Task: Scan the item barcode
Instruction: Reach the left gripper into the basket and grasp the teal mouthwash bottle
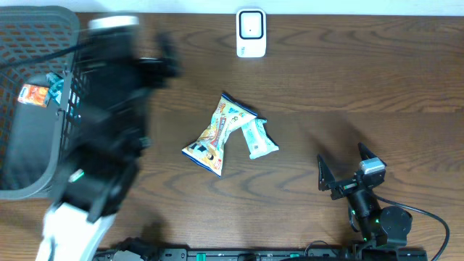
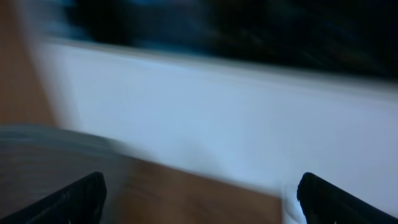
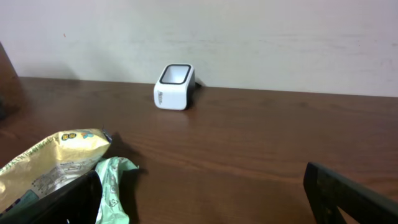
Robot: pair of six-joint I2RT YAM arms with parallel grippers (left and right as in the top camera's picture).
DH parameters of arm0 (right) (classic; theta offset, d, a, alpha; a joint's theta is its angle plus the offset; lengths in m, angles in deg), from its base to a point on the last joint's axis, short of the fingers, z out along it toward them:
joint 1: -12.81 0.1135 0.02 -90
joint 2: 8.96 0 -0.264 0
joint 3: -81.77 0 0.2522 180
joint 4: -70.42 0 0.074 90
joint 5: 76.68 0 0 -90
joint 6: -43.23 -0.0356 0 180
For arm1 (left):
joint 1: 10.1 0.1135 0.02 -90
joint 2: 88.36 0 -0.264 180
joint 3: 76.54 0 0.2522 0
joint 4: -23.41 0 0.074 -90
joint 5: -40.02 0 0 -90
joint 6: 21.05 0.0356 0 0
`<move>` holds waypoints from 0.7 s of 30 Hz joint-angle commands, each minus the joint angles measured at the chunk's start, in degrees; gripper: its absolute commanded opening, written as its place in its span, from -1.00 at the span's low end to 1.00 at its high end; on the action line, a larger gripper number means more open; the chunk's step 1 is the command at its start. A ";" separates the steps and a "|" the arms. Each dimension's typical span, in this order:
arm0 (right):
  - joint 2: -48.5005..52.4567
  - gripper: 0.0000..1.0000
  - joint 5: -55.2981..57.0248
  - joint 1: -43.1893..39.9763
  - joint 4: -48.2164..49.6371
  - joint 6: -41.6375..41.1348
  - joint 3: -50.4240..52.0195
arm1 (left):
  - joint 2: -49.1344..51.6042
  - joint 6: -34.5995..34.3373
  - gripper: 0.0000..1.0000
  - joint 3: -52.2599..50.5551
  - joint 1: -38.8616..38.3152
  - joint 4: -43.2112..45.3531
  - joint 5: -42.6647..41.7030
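Found the snack packets (image 1: 217, 136) lying ahead and left of the wide-open right gripper (image 1: 344, 168), left gripper (image 2: 202, 194) likewise spread empty near the basket (image 1: 14, 167).

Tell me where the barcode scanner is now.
The white scanner stands at the far edge of the table, top centre in the overhead view, beyond the two snack packets and right of the grey basket.

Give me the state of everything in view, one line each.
left gripper: open, empty, blurred.
right gripper: open, empty.
scanner: upright on table, nothing before it.
yellow packet: lying on table, touching green packet.
green packet: lying on table, ungripped.
basket: upright, holds orange packet.
orange packet: inside basket.
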State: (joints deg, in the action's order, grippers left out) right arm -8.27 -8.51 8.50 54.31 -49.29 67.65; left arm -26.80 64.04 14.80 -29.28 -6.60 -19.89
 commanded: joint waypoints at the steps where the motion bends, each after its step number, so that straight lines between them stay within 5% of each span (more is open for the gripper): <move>1: -0.11 0.99 0.33 0.28 -0.26 0.44 0.04 | -0.17 -1.40 0.96 -0.52 12.72 -1.29 11.15; 9: -0.04 0.98 0.33 0.28 -0.26 0.44 0.04 | 8.72 -15.58 0.96 -0.39 46.10 -12.79 -25.42; 21: -0.04 0.98 0.33 0.28 -0.26 0.44 0.04 | 31.67 -15.02 0.96 8.22 52.24 -12.70 -41.42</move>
State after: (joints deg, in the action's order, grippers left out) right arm -8.25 -8.46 8.50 54.31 -49.29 67.65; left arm 1.66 48.18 19.61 23.22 -19.19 -54.27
